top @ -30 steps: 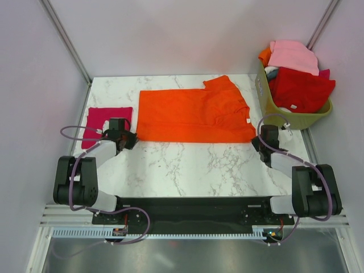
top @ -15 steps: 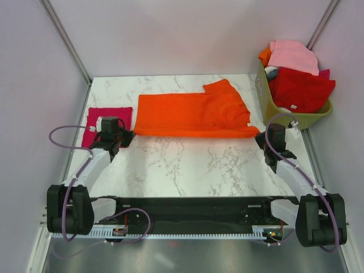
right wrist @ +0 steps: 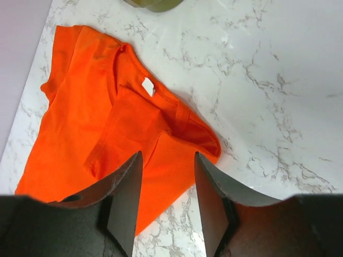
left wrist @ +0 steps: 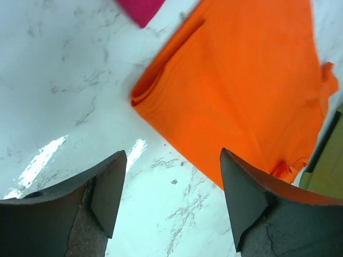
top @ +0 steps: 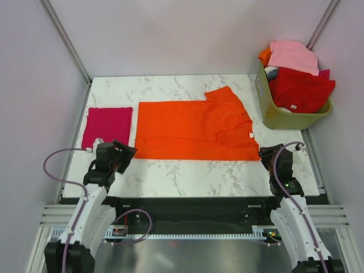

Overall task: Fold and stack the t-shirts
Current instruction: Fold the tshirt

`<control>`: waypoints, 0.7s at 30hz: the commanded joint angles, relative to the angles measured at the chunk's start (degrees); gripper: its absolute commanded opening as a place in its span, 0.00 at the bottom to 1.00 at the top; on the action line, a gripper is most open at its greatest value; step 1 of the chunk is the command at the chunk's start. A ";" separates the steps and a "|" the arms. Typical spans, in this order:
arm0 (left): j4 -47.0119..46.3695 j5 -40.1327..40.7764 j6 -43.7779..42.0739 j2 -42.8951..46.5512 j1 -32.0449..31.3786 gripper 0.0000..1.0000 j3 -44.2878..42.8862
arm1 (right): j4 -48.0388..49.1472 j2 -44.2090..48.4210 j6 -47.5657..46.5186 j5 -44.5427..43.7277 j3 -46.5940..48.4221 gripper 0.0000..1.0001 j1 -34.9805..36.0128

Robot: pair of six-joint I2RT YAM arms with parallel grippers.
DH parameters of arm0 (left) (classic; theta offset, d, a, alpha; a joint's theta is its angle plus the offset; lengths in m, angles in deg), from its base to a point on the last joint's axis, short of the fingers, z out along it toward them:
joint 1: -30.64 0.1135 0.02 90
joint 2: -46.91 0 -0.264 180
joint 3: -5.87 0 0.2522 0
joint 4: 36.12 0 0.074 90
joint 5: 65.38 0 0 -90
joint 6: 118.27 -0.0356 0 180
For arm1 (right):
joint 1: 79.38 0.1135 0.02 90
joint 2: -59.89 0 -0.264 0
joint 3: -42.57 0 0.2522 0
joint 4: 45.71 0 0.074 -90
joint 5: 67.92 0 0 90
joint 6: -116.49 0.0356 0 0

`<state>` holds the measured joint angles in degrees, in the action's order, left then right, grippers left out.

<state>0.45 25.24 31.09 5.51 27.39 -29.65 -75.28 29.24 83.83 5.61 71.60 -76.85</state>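
Just let go of the orange tee [top: 193, 131] at both ends: a second ago pinched at the near corners, half a second ago lifted by that edge, now dropped flat mid-table [top: 187, 170] and lying closer to the front than before. Reads as a long band, doubled lengthwise judging by the layered edge at its left end in the left wrist view; collar and tag [right wrist: 148, 86] at the right end, one sleeve poking out at the far side. Left gripper [left wrist: 169, 160] wide apart, holding nothing, backed off just short of the near-left corner. Right gripper [right wrist: 166, 160] parted less widely, also empty, pulled back near the near-right corner. Magenta tee [top: 108, 126] already a flat square at the left, just beside the orange one with a thin gap. More clothes piled in the basket [top: 284, 119], far right. Probably means the lengthwise fold is done — still needs cross folds down to a square, then stacking with the magenta. Worth checking the loose sleeve before the next fold.
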 commanded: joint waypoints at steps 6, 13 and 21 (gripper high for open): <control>5.76 -0.36 -13.98 2.93 0.26 0.80 -12.49 | 1.30 -8.24 -13.12 8.10 10.30 0.42 0.20; -0.89 -7.03 -21.64 -11.05 0.34 0.81 -22.01 | 4.65 -28.03 -20.69 14.01 25.22 0.40 0.38; -10.33 -10.55 -20.77 -23.97 0.35 0.95 -26.66 | 5.79 -49.14 -24.29 11.46 39.92 0.41 2.31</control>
<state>-4.55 17.33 13.19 -15.98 27.42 -51.99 -71.44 -16.01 62.54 17.33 106.62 -75.19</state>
